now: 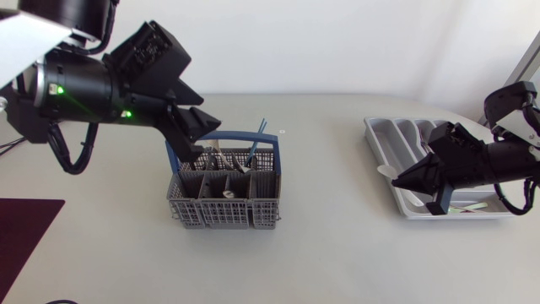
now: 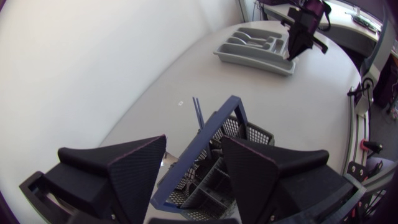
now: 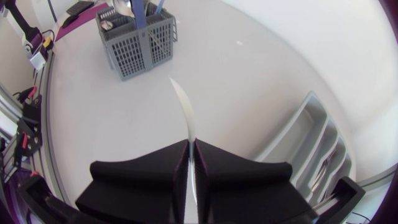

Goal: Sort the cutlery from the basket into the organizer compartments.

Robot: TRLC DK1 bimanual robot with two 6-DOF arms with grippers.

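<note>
At the left of the table (image 1: 321, 245) lies one flat, dark red mat (image 1: 25, 228), partly cut off at the edge. The table top is smooth and pale, with a rounded edge, and a plain white wall stands behind it.

Next comes the left arm. Its black left end effector (image 1: 202, 139) (image 2: 194, 146) hangs over the basket with its two wide, wedge-shaped fingers spread apart, gripping nothing. The blue handle (image 1: 245, 135) (image 2: 214, 134) sits in the gap between them.

The basket (image 1: 224, 207) (image 2: 249, 134) (image 3: 134, 53) is one grey plastic box with grid walls and small cells inside. Shiny metal cutlery (image 1: 226, 165) stands in it, and two thin blue sticks (image 1: 261, 127) (image 2: 198, 112) poke up.

At the right lies one grey plastic organizer (image 1: 380, 139) (image 2: 249, 59) (image 3: 311, 124) with long slots. Some spoons (image 2: 245, 40) lie in it.

The right end effector (image 1: 396, 179) (image 3: 188, 144) is just beside the organizer's near edge. Its fingers are squeezed tight on one thin white piece of cutlery (image 1: 386, 171) (image 3: 185, 109). It is flat, slightly curved and pointed like a knife, and it points toward the basket.
</note>
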